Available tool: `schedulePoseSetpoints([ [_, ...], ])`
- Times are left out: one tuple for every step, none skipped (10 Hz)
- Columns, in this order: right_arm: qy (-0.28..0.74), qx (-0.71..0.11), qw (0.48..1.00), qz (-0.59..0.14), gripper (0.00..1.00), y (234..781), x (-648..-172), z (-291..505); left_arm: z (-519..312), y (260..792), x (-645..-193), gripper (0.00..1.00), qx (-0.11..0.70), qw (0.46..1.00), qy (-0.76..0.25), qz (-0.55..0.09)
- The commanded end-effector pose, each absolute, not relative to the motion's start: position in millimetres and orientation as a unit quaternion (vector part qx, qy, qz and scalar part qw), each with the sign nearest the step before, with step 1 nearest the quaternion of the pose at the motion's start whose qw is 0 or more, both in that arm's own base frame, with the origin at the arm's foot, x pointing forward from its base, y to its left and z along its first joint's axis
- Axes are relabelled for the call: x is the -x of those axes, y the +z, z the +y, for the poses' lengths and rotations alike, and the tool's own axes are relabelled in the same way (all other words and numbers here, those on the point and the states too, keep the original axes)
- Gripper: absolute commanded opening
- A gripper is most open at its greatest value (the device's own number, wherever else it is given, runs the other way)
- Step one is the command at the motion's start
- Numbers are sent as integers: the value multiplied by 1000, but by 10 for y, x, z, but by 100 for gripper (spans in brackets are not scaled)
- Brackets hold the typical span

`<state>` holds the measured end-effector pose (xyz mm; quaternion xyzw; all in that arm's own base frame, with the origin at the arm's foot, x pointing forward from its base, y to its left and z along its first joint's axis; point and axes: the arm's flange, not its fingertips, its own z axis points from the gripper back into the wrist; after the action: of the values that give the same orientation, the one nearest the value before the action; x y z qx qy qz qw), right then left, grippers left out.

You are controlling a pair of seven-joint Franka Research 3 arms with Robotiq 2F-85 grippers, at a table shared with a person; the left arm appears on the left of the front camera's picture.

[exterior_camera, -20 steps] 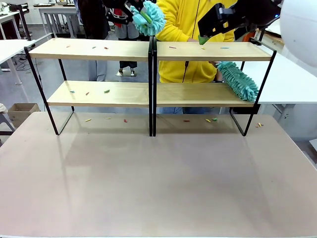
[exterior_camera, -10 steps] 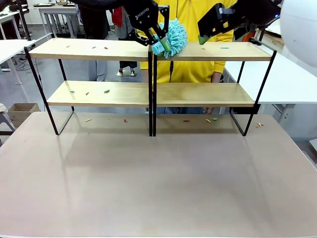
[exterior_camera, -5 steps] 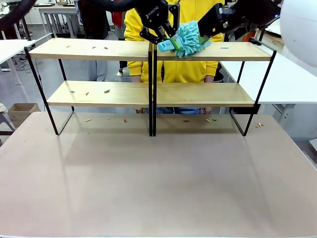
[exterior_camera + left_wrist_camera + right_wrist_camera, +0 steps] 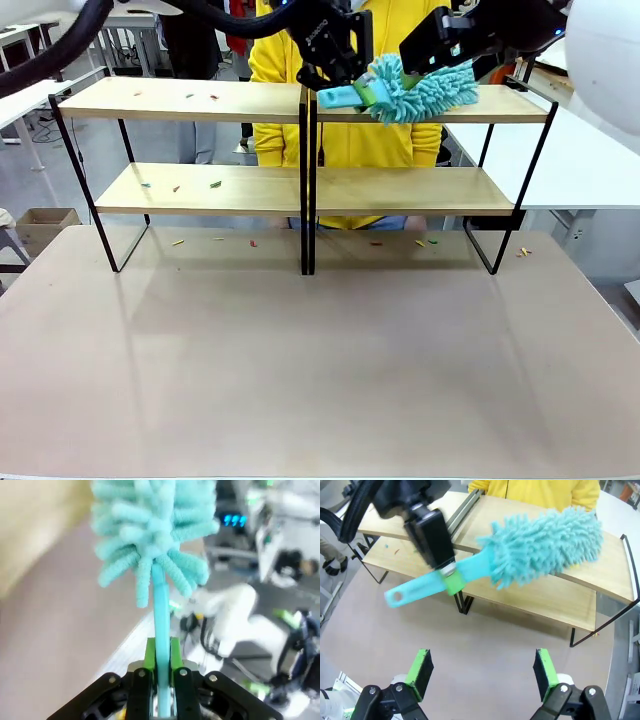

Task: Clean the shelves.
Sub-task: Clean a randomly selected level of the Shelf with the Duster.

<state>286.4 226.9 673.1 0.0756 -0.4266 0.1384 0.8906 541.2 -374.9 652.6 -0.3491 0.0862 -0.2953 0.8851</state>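
Found left tool [image 4: 161, 656] pinched tight on the thin turquoise handle of a duster [image 4: 428, 92], green pads on either side of it. Followed the handle out to the fluffy head, laid flat along the top board of the right rack [image 4: 515, 105] and reaching past its middle. Placed the shelves [image 4: 308, 170] at the far side of the surface [image 4: 320, 360], side by side across most of its width.

Checked against half a second earlier: noted the head then already over the left half of the right rack's top board. Checked against two seconds earlier: noted the duster up in the air above the left rack [image 4: 180, 100], clear of any board. Logged the change as a swing across and a lowering onto the wood. Read it as the opening of a sweep on that top board, not its finish.

Saw right tool [image 4: 482, 672] spread wide and empty, poised above the same rack and looking down on the duster.

Counted coloured scraps [image 4: 215, 184] on both boards of the left rack, more on the surface beneath the shelves. Could not tell about scraps under the duster head. Judged most of the cleaning yet to do.

Marked a person in a yellow top [image 4: 345, 140] close behind the shelves; could not make out the hands.
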Motion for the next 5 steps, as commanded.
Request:
schedulePoseSetpoints([
  [136,-74,890,-429,100,6739,-2871,2263,-3588,6791,-5517,13,347,832,-384,197],
  [136,-74,890,-429,100,6739,-2871,2263,-3453,6897,-5483,13,366,781,-438,253],
  [136,-74,890,-429,100,6739,-2871,2263,-3349,6990,-5456,13,394,744,-466,273],
  [136,-74,890,-429,100,6739,-2871,2263,-3263,7028,-5430,13,407,735,-472,267],
  [136,-74,890,-429,100,6739,-2871,2263,-3200,7047,-5417,13,414,735,-472,255],
])
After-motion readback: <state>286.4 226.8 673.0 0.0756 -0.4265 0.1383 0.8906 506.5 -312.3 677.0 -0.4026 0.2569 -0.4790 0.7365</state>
